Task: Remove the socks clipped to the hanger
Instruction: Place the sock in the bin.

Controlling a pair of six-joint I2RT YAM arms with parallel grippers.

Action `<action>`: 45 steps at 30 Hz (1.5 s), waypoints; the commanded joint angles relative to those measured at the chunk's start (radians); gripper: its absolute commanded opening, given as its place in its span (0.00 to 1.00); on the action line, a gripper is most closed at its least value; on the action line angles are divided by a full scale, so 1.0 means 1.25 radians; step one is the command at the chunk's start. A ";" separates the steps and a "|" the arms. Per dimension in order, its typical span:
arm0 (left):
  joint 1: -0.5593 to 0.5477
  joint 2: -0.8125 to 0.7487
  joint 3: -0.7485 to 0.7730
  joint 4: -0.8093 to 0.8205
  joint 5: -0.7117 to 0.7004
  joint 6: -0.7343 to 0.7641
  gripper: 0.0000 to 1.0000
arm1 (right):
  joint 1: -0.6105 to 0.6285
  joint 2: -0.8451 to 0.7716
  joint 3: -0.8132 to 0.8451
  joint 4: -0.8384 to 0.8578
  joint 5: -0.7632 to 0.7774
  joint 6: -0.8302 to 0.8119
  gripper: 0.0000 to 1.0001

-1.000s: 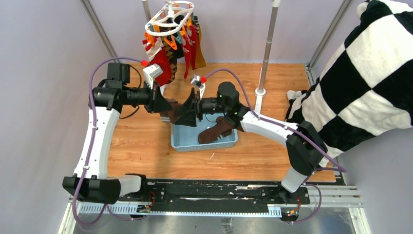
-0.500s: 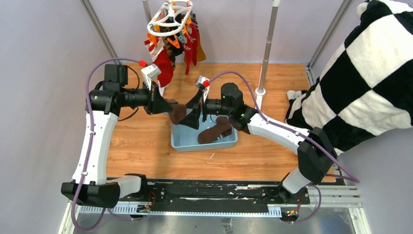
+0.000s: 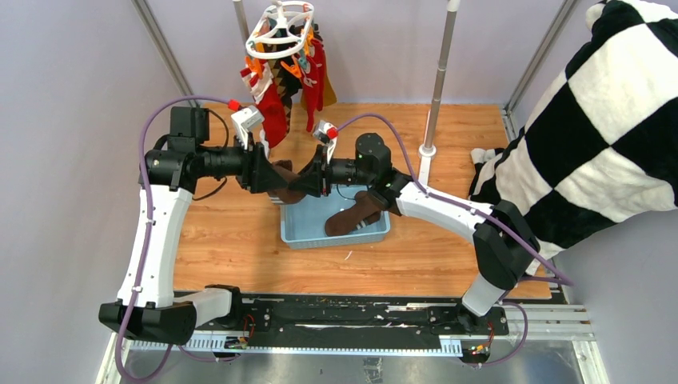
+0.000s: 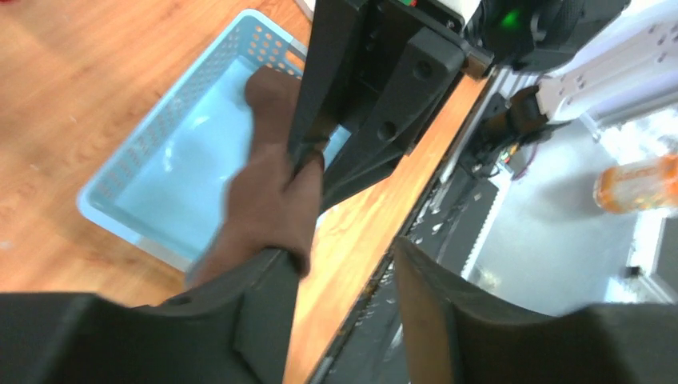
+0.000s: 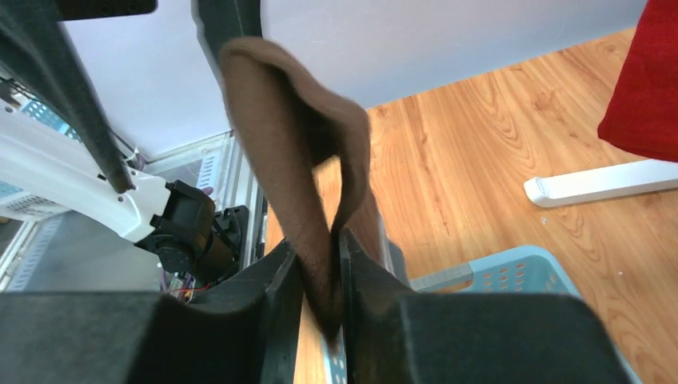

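Handover, mid-step. Half a second back the right gripper was gaping beside the brown sock. It is now pinched on the sock's middle, the fabric folded over above its fingers.

The left gripper, clamped until now, has let its jaws spread; the sock only lies against one finger.

Sock hangs in the centre of the overhead frame, between the two grippers, over the far left corner of the blue basket.

Judgement: this sock is off the hanger and now belongs to the right arm. It can drop beside the second brown sock in the basket, freeing the left arm.

Red and patterned socks remain clipped, top centre.

Surface: wooden tabletop. Room: pale lilac walls, grey rail post, checkered blanket at right.
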 commanded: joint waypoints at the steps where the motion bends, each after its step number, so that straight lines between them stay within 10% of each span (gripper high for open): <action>1: -0.007 -0.002 0.018 -0.004 -0.022 -0.017 0.71 | 0.010 -0.011 0.015 -0.016 -0.034 0.001 0.18; 5: -0.006 0.000 0.038 -0.004 -0.063 -0.029 0.99 | -0.007 -0.058 -0.045 -0.106 0.006 -0.037 0.17; 18: 0.089 0.065 0.073 -0.005 -0.275 -0.069 1.00 | -0.058 -0.110 -0.186 -0.479 0.468 -0.068 0.31; 23: 0.182 0.090 0.063 -0.005 -0.253 -0.073 1.00 | -0.064 -0.129 -0.165 -0.549 0.580 -0.030 0.77; 28: 0.210 0.087 0.045 -0.005 -0.239 -0.058 1.00 | -0.072 -0.189 -0.119 -0.567 0.552 -0.023 1.00; 37: 0.229 0.106 0.040 -0.005 -0.282 -0.052 1.00 | -0.070 -0.073 -0.065 -0.484 0.382 0.023 1.00; 45: 0.291 0.101 0.042 -0.005 -0.299 -0.042 1.00 | -0.030 -0.049 0.088 -0.403 0.616 0.032 1.00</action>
